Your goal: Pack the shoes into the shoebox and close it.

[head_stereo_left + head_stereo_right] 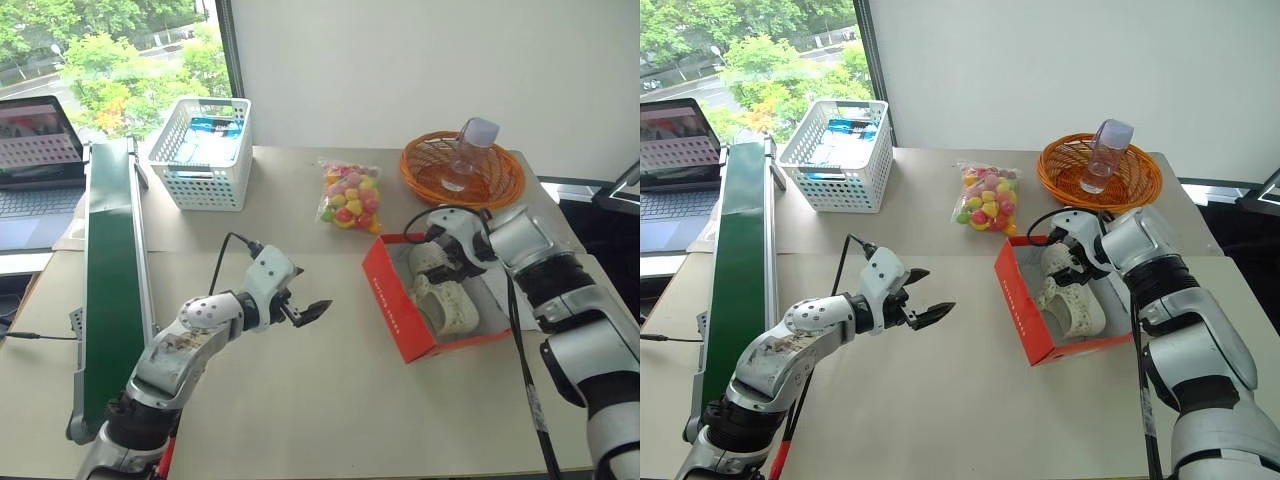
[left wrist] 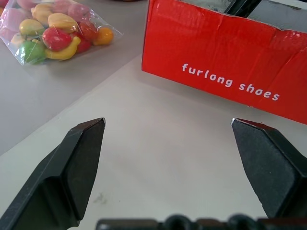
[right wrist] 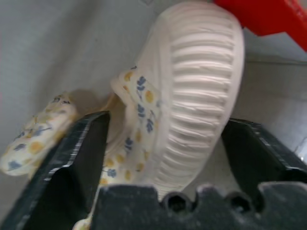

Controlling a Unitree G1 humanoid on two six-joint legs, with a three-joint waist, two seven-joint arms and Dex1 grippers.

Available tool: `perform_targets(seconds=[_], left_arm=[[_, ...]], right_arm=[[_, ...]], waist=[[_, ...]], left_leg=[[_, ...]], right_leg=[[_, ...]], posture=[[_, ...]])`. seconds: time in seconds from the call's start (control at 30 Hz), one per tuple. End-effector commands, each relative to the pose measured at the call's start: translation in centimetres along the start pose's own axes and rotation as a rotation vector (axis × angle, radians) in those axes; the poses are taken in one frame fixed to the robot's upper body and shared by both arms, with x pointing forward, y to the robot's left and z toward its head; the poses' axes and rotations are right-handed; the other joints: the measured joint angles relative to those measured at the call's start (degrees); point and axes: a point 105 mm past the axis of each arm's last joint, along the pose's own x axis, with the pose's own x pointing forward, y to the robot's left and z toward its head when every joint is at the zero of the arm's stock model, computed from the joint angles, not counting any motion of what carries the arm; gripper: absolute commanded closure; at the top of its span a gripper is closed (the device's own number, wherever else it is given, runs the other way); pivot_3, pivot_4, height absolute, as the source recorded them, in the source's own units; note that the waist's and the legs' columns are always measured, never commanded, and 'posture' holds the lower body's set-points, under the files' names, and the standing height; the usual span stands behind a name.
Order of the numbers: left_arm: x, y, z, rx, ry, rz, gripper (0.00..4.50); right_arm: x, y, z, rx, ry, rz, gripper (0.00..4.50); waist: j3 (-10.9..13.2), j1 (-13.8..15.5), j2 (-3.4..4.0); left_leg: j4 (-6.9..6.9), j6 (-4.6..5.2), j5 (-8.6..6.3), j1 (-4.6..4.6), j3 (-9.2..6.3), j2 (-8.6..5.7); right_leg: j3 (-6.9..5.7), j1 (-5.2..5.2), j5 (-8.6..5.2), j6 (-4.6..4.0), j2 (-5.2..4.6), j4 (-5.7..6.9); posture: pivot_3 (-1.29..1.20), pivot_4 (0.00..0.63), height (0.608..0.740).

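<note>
The red shoebox [image 1: 385, 290] stands open on the right half of the table, and both cream shoes lie inside it. One shoe [image 1: 447, 303] rests toward the near end. The other shoe [image 1: 428, 262] lies at the far end under my right gripper [image 1: 437, 245]. In the right wrist view that shoe's ribbed sole [image 3: 201, 96] sits between the spread fingers of the right gripper [image 3: 165, 124], which is open. My left gripper [image 1: 312, 311] hovers open over bare table left of the box, facing its red side wall [image 2: 225, 72], with nothing between its fingers.
A bag of coloured toy fruit and vegetables lies behind the box. An orange wicker basket [image 1: 500, 180] holding a clear bottle [image 1: 470, 150] sits at the back right. A white lattice basket [image 1: 203, 150], a long green board [image 1: 108, 280] and a laptop [image 1: 35, 160] stand to the left.
</note>
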Motion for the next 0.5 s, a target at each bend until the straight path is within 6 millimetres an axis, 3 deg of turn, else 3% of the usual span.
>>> perform_targets(seconds=[0.03, 0.3, 0.37, 0.47, 0.5], left_arm=[[-1.1, 0.5, 1.0, 0.002, -0.028, 0.026, 0.00], [-1.5, 1.5, 0.9, 0.013, -0.006, 0.059, 0.00], [-2.0, 2.6, 0.8, 0.013, 0.006, 0.132, 0.00], [-2.7, 4.1, 0.6, 0.013, 0.020, 0.224, 0.00], [-3.3, 5.0, 0.3, 0.001, 0.033, 0.282, 0.00]], right_arm=[[-4.4, -0.5, 2.8, 0.015, -0.112, -0.026, 0.03], [-8.5, -0.5, 6.5, -0.039, -0.294, -0.091, 0.03], [-9.7, 1.1, 10.0, -0.093, -0.549, -0.079, 0.03], [-9.8, 2.9, 11.7, -0.175, -0.708, -0.059, 0.03], [-9.1, 4.1, 11.7, -0.153, -0.727, 0.056, 0.03]], waist=[[0.03, -0.05, 0.06], [0.03, -0.56, 0.07], [0.03, -0.76, 0.07], [0.03, -1.32, 0.06], [0.03, -1.24, 0.07]], left_leg=[[0.00, 0.00, 0.00, -0.03, 0.01, 0.00], [0.01, 0.00, 0.00, -0.06, 0.05, 0.02], [0.01, 0.00, 0.00, -0.07, 0.05, 0.02], [-0.02, 0.00, 0.00, -0.07, 0.03, 0.05], [-0.04, -0.01, 0.00, -0.07, -0.01, 0.04]], right_leg=[[0.02, -0.05, 0.00, 0.00, 0.00, 0.01], [0.05, -0.14, -0.01, -0.02, 0.01, 0.05], [0.07, -0.16, 0.00, -0.02, 0.01, 0.06], [0.12, -0.19, 0.00, -0.03, 0.05, 0.09], [0.09, -0.17, 0.00, -0.03, 0.07, 0.09]], posture=[[0.00, 0.150, 0.740], [0.00, 0.150, 0.740], [0.00, 0.150, 0.740], [0.00, 0.150, 0.740], [0.00, 0.150, 0.740]])
